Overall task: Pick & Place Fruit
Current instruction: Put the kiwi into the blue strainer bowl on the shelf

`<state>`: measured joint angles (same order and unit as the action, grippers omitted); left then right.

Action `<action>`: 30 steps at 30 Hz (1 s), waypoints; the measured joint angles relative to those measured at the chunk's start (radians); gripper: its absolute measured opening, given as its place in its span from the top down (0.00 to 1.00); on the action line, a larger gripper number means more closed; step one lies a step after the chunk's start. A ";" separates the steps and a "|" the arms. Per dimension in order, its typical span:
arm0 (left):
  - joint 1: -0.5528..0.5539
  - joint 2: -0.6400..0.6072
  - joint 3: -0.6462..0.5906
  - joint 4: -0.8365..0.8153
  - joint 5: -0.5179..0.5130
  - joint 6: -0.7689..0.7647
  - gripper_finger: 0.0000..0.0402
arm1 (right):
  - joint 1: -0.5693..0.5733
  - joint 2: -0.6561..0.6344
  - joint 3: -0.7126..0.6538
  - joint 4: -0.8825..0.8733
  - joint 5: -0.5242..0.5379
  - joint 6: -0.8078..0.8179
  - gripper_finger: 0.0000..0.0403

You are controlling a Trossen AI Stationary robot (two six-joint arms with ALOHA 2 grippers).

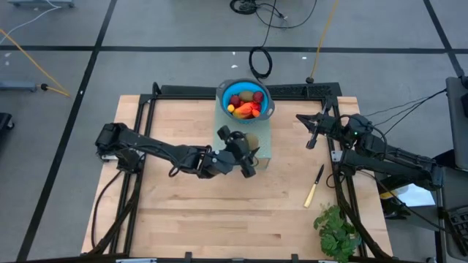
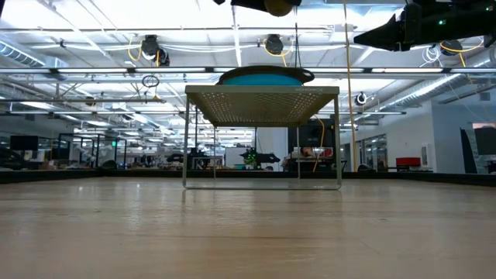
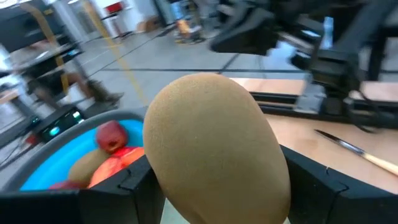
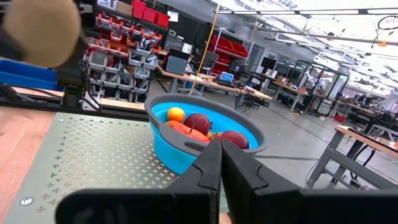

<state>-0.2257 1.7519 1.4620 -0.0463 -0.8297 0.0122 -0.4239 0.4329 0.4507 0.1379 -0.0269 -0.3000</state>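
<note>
A yellow-handled knife (image 1: 314,187) lies on the wooden table (image 1: 190,219) near the right arm, with a leafy green bunch (image 1: 337,232) at the near right corner; neither blocks the way to the blue bowl (image 1: 225,93). The bowl sits on a perforated metal stand (image 2: 262,103) at the table's far edge and holds red and orange toy fruits (image 1: 246,104). The left gripper (image 1: 249,150) hovers over the stand just beside the bowl, clamped around a brownish kiwi (image 3: 214,152). The right gripper (image 1: 313,136) waits clenched and empty off to the right. Beyond lies an open workshop with shelving and red bins.
</note>
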 joint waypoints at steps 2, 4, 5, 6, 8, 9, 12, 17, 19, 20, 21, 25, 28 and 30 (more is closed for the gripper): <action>0.005 0.000 0.000 -0.001 -0.043 -0.031 0.38 | 0.000 0.000 0.000 0.000 0.000 0.000 0.99; 0.013 -0.003 0.000 -0.003 -0.075 -0.051 0.38 | 0.000 0.000 0.000 0.000 0.000 0.000 0.99; 0.019 -0.005 0.000 -0.003 -0.085 -0.060 0.38 | 0.000 0.000 0.000 0.000 0.000 0.000 0.99; 0.025 -0.007 0.000 -0.001 -0.089 -0.073 0.38 | 0.000 0.000 0.000 0.000 0.000 0.000 0.99; 0.040 -0.021 0.000 -0.006 -0.089 -0.099 0.38 | 0.000 0.000 0.000 0.000 0.001 0.000 0.99; 0.050 -0.025 0.000 -0.004 -0.089 -0.115 0.38 | 0.000 0.000 0.000 0.000 0.001 0.000 0.99; 0.080 -0.048 0.000 -0.011 -0.089 -0.178 0.38 | 0.000 0.000 0.000 0.000 0.003 0.000 0.99; 0.133 -0.082 0.001 0.003 -0.088 -0.304 0.38 | 0.000 0.000 0.000 0.000 0.004 0.000 0.99; 0.153 -0.098 0.001 0.000 -0.083 -0.356 0.38 | 0.000 0.000 0.000 0.000 0.004 0.000 0.99; 0.163 -0.105 0.001 0.001 -0.073 -0.379 0.38 | 0.000 0.000 0.000 0.000 0.004 0.000 0.99; 0.174 -0.112 0.001 0.003 -0.054 -0.402 0.38 | 0.000 0.000 0.000 0.000 0.003 0.000 0.99; 0.223 -0.134 0.001 -0.002 0.054 -0.484 0.38 | 0.000 0.000 0.000 0.000 0.004 0.000 0.99; 0.262 -0.141 0.001 -0.003 0.143 -0.523 0.38 | 0.000 0.000 0.000 0.000 0.004 0.000 0.99; 0.287 -0.141 0.001 -0.003 0.208 -0.539 0.38 | 0.000 0.000 0.000 0.000 0.004 0.000 0.99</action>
<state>0.0612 1.6108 1.4628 -0.0498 -0.6213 -0.5271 -0.4240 0.4332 0.4507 0.1379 -0.0231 -0.3000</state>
